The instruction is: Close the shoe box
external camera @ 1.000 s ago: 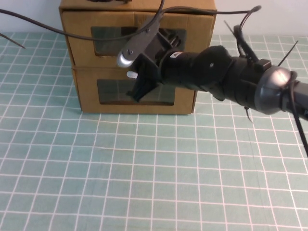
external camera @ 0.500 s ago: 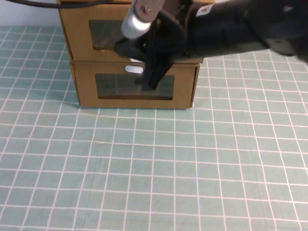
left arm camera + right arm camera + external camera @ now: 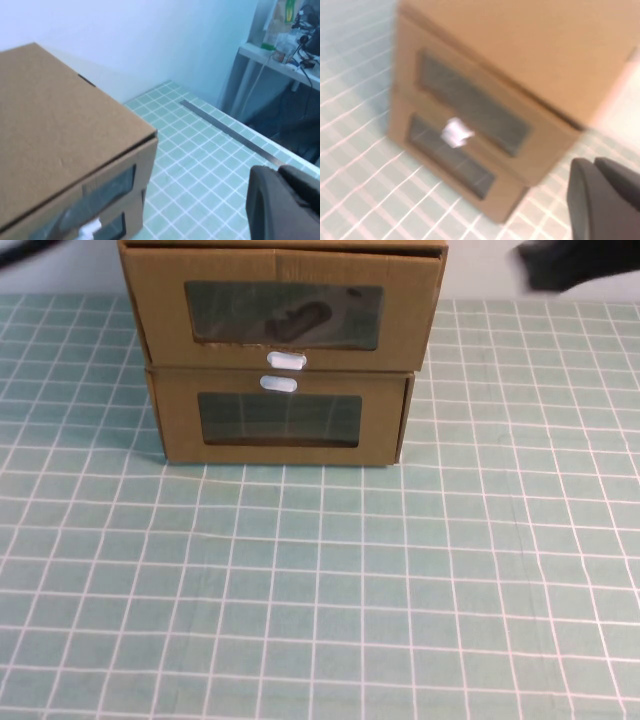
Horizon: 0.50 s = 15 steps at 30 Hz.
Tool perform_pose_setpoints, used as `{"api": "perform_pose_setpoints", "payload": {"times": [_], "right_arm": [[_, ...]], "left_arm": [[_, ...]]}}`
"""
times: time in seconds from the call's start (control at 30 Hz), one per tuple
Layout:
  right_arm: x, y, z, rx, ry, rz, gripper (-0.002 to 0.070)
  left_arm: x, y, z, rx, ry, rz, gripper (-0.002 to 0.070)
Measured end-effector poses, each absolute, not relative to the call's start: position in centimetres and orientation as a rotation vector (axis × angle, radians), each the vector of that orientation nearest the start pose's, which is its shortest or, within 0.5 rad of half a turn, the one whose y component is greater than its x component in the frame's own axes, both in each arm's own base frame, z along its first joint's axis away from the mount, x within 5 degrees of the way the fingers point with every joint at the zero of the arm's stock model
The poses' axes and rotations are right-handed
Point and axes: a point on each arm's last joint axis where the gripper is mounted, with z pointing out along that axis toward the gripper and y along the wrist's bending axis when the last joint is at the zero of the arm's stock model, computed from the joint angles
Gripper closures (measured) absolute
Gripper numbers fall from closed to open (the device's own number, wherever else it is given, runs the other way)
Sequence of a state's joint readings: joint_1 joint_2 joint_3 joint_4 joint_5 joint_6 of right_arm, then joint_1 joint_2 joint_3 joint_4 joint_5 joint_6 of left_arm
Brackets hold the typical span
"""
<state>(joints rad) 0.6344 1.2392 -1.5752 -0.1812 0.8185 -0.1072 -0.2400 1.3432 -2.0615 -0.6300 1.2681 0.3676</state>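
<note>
While both arms hang clear of the stack:
Surface (image 3: 330,600): green grid mat.
Shoe box (image 3: 280,310): upper of two, twelve o'clock, drawer looks flush; judged shut.
Lower box (image 3: 280,425): supports it.
Right hand (image 3: 580,262): one o'clock, high; grip unreadable.
Left hand (image 3: 280,205): left of stack; grip unreadable.
Pull tab (image 3: 286,361): under window.

surface (image 3: 320,590) – green mat, white grid. Lower cardboard box (image 3: 283,430) sits directly on it at the far edge, left of centre – the shoe box (image 3: 283,310) stacked on top.
</note>
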Motion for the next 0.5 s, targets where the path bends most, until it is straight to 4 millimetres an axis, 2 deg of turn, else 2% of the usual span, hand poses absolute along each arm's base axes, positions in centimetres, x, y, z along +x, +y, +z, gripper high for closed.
{"api": "perform_pose_setpoints", "payload": {"times": [0.13,0.27,0.33,0.5], "right_arm": [[16.9,10.0,51.0,-0.558,1.769,0.147,0.0690],[12.9,6.9,50.8,-0.450,1.739,0.210,0.0690],[11.3,5.7,49.4,-0.416,1.751,0.232,0.0690],[8.6,3.0,44.3,-0.289,1.771,0.243,0.0690]], "left_arm": [[14.7,-8.6,56.0,0.742,1.837,-0.616,0.0680],[11.2,-7.6,53.2,0.711,1.877,-0.607,0.0680],[9.5,-7.1,51.7,0.681,1.878,-0.610,0.0680],[5.5,-5.5,46.7,0.542,1.877,-0.594,0.0680]]}}
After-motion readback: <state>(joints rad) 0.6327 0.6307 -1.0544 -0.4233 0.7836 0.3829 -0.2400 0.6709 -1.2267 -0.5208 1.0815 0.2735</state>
